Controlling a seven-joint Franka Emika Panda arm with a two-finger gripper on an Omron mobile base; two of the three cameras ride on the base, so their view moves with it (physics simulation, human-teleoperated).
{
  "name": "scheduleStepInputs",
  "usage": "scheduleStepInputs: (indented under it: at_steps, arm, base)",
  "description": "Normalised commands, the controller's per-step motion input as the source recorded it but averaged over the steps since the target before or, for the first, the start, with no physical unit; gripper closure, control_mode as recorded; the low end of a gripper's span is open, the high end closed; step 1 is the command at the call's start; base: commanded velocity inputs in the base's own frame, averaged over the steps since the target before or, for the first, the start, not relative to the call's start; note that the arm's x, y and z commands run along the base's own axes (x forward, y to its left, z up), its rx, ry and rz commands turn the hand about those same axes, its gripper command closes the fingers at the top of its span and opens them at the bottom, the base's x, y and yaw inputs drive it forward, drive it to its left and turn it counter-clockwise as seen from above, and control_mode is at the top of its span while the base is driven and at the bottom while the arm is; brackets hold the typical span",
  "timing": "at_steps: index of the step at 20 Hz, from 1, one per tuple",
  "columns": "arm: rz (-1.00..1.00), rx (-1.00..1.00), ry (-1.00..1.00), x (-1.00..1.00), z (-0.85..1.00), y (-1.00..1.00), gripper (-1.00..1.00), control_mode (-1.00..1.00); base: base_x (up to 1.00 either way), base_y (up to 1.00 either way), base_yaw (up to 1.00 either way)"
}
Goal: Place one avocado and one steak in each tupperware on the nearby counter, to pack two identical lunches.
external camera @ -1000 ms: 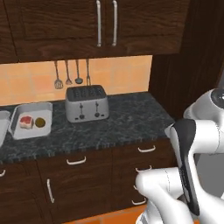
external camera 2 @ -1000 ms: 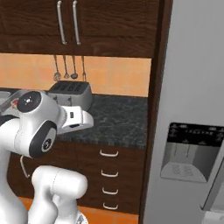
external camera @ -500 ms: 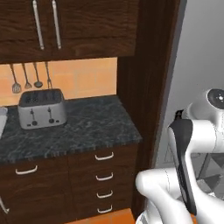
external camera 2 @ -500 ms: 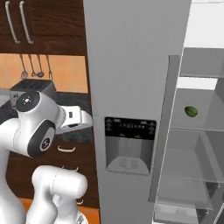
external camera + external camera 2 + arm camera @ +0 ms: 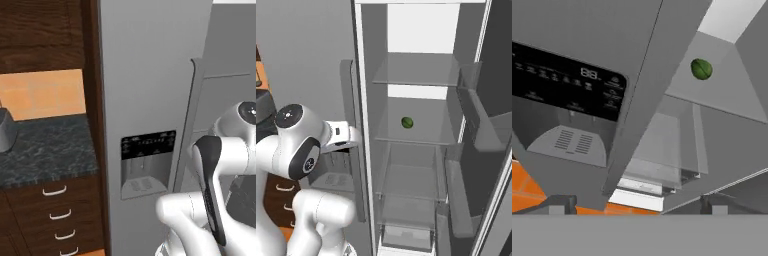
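One avocado [image 5: 407, 122], a small dark-green oval, lies alone on a middle glass shelf inside the open fridge; in the hand view the avocado [image 5: 701, 69] sits at the upper right, well away from me. My gripper [image 5: 637, 205] is open and empty, held in front of the fridge's closed left door at about dispenser height. An end stretch of the dark marbled counter [image 5: 45, 150] shows in the left base view, left of the fridge. The steak and the tupperware are out of view.
The fridge's closed left door carries a black panel and water dispenser [image 5: 147, 165]. Its right compartment has several glass shelves [image 5: 413, 177]; the swung-open door with bins [image 5: 476, 125] stands to the right. Wooden drawers [image 5: 55, 210] sit under the counter.
Both base views have swung right, from the counter with the toaster and trays to the fridge; the camera moved, not the things. The gripper stayed open.
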Motion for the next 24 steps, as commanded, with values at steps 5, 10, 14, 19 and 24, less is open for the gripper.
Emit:
scheduleStepInputs:
  at_steps: [5,10,14,19,24]
  arm:
    - [0.00,0.00,0.00,0.00,0.00,0.00,-1.00,1.00]
    - [0.00,0.00,0.00,0.00,0.00,0.00,-1.00,1.00]
    - [0.00,0.00,0.00,0.00,0.00,0.00,-1.00,1.00]
    - [0.00,0.00,0.00,0.00,0.00,0.00,-1.00,1.00]
    - [0.00,0.00,0.00,0.00,0.00,0.00,-1.00,1.00]
  base:
    - [0.21,-0.53,0.00]
    - [0.32,-0.08,0.00]
    - [0.17,-0.38,0.00]
    - [0.18,-0.47,0.00]
    - [0.21,-0.36,0.00]
